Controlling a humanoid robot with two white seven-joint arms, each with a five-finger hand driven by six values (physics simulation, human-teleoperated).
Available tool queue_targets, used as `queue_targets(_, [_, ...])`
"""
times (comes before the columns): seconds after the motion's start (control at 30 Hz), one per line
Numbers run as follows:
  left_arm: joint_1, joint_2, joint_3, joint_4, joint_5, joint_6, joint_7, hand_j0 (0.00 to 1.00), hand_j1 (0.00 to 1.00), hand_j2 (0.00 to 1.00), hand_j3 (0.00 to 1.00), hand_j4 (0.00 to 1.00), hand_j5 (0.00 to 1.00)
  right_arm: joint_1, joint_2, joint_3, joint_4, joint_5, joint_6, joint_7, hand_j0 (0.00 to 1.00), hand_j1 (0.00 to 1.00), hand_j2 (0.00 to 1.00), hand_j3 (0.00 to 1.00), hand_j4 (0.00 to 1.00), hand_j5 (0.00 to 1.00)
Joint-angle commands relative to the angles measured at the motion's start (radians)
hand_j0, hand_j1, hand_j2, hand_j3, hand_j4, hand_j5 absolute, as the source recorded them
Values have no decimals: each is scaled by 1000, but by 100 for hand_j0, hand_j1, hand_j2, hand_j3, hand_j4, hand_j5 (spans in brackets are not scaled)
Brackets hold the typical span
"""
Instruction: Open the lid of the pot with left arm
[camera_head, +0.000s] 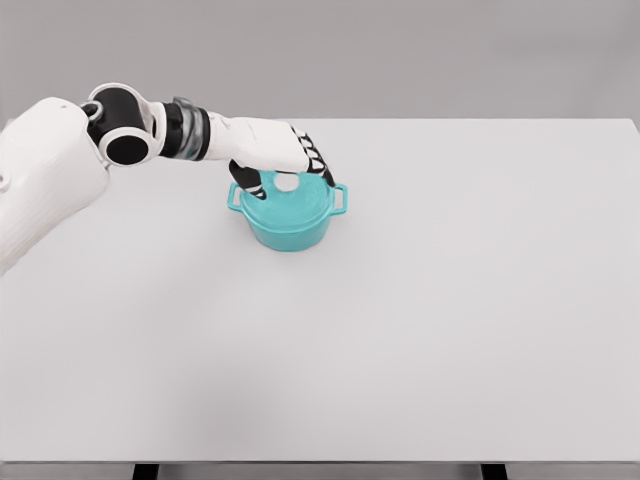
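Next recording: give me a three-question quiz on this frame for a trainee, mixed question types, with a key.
1. True or false: the lid already lies on the table beside the pot.
2. Multiple choice: where is the left hand? A) flat on the table near the front edge B) over the top of the pot, fingers spread open around the white knob C) gripping the pot's right handle
3. Fill in: the pot and its lid are coloured ____.

Key: 1 false, the lid sits on the pot. 2 B. 3 teal.
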Motion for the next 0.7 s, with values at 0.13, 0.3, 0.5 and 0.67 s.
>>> queue_targets(0.13, [0, 0, -12, 1, 4, 2, 0, 82, 82, 82, 82, 82, 82, 0, 0, 0, 0, 0, 0, 0, 100, 100, 100, 100, 100, 100])
queue_targets(0.3, [0, 2, -12, 1, 2, 1, 0, 74, 74, 74, 74, 74, 74, 0, 0, 0, 0, 0, 0, 0, 100, 100, 100, 100, 100, 100])
queue_targets(0.5, [3, 5, -12, 3, -12, -3, 0, 73, 73, 73, 73, 73, 73, 0, 0, 0, 0, 0, 0, 0, 100, 100, 100, 100, 100, 100])
queue_targets(0.67, [3, 6, -13, 3, -12, -3, 0, 73, 73, 73, 73, 73, 73, 0, 0, 0, 0, 0, 0, 0, 100, 100, 100, 100, 100, 100])
